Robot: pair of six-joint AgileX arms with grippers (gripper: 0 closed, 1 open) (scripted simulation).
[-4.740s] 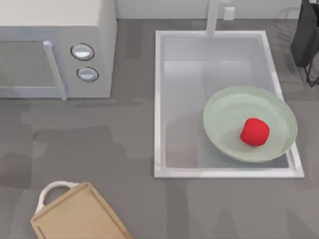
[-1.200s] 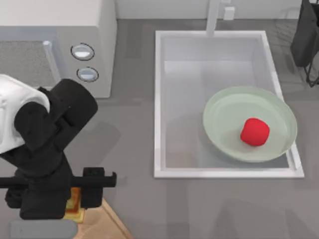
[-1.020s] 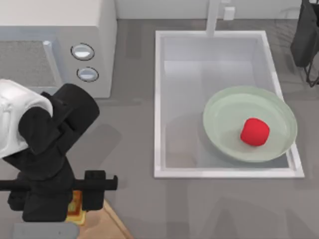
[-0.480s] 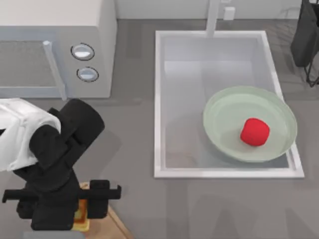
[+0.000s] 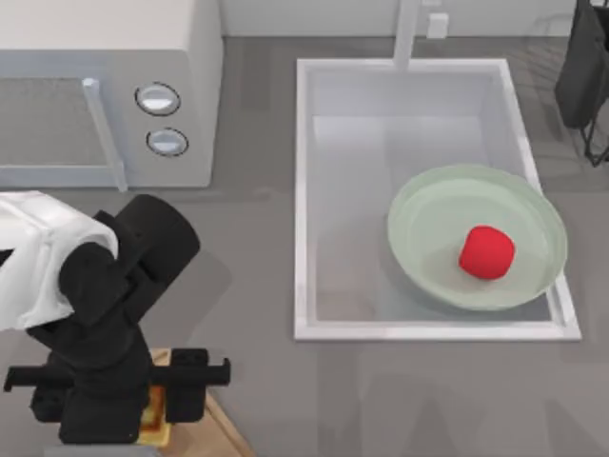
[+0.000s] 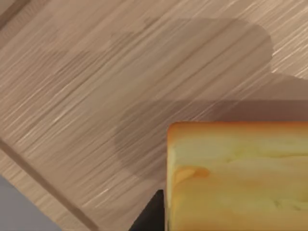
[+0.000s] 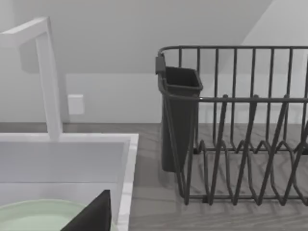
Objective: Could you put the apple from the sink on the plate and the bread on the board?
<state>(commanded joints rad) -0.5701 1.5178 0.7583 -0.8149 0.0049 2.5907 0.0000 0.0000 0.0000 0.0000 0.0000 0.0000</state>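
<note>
The left gripper (image 5: 152, 419) pinches the bread (image 6: 236, 175) just above the board (image 6: 96, 96), positioned for release there.

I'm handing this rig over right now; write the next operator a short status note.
Left gripper: over the board at the table's lower left, shut on the bread, just above the wood.
Right arm: parked by the dish rack, jaws unclear.
Apple: on the plate, which sits in the sink. Done.
Left: set the bread down, release, withdraw.
</note>
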